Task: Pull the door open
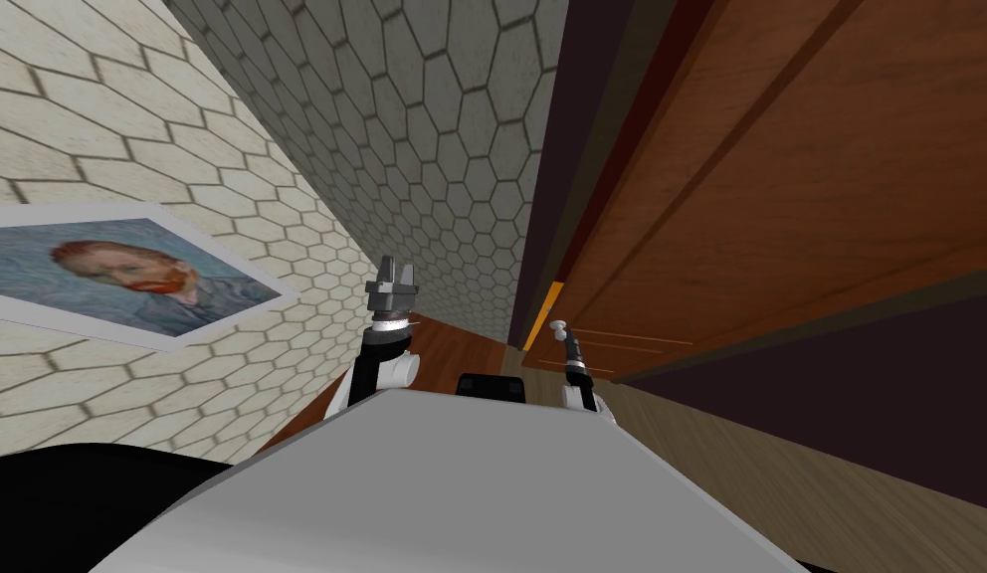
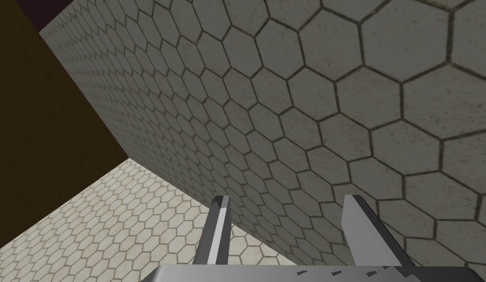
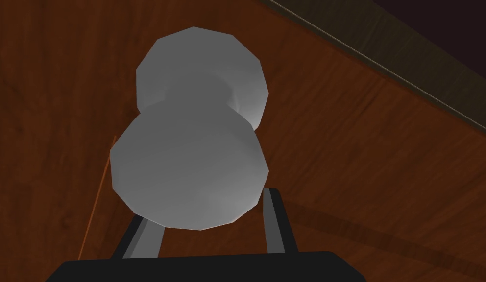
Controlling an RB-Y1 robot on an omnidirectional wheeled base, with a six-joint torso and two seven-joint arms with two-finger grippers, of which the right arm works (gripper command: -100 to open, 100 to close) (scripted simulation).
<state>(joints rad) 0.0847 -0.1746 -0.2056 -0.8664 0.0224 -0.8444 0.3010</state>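
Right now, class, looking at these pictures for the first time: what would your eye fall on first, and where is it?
A big grey knob on the brown wooden door looms directly in front of the right end effector. On the pale hexagon-tiled wall to the robot's left hangs a portrait of a red-bearded man, and the left end effector is held up, open, beside it.

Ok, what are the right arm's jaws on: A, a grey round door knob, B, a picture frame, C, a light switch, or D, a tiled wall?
A: the right wrist view has the grey door knob between the jaws, which press its sides, against the brown wooden door.
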